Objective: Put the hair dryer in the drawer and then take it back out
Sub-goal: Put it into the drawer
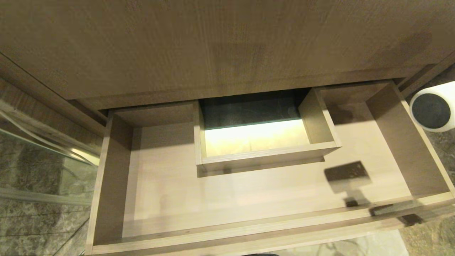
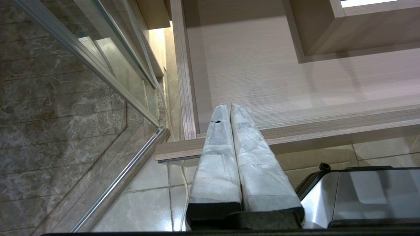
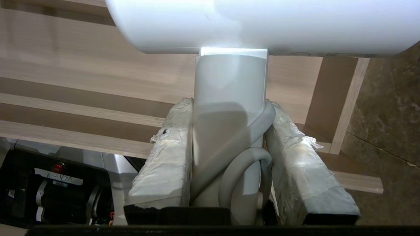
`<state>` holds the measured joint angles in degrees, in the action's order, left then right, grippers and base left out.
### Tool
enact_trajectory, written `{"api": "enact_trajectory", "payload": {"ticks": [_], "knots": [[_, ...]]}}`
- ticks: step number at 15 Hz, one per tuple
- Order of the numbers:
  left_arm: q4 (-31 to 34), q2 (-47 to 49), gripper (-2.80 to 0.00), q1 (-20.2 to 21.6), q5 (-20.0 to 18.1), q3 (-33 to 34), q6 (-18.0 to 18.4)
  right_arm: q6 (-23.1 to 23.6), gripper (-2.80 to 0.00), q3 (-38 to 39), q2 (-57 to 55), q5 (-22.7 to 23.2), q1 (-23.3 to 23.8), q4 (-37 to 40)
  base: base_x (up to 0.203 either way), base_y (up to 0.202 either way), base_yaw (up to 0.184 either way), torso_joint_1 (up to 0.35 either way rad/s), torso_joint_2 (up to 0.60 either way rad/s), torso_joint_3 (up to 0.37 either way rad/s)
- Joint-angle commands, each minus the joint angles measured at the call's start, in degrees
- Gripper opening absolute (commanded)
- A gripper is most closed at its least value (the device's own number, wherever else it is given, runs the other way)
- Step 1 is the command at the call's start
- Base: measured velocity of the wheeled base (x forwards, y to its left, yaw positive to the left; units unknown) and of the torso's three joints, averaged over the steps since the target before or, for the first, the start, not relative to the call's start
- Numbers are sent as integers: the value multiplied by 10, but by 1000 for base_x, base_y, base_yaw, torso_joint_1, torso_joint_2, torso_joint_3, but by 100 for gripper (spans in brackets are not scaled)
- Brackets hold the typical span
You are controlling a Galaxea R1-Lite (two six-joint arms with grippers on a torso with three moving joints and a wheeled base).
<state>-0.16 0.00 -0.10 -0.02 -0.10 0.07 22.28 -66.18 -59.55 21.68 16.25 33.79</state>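
Head cam overhead; wrists near drawer [image 1: 227, 209]

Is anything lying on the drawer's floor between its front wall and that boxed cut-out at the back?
Nothing: in the head view that stretch of the wide light-wood drawer before the boxed rectangular cut-out is bare, crossed only by a shadow.

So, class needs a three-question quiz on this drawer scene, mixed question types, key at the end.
1. True or false: the hair dryer lies in the drawer.
2. Which gripper holds the dryer? A) left B) right
3. Fill in: the left gripper's fingers are ____.

Key: 1 false, the right gripper holds it by the handle beyond the drawer's right side; 2 B; 3 shut.
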Motion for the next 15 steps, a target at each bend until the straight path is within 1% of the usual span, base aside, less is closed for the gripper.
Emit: {"api": "enact_trajectory", "payload": {"ticks": [1,5,8,10,15], "knots": [[0,1,-280,0,0,0,0,1,-280,-11,-56,1,0,5,0,0,0,0,0,0],[0,1,-280,0,0,0,-1,0,-280,-26,-150,0,1,9,0,0,0,0,0,0],[0,0,-280,0,0,0,0,0,-280,-49,-241,-2,0,-22,0,0,0,0,0,0],[0,1,-280,0,-1,0,-1,1,-280,-70,-305,-2,0,-58,0,0,0,0,0,0],[-1,1,-280,0,0,0,0,1,-280,-133,-463,-3,0,-176,0,0,0,0,0,0]]}}
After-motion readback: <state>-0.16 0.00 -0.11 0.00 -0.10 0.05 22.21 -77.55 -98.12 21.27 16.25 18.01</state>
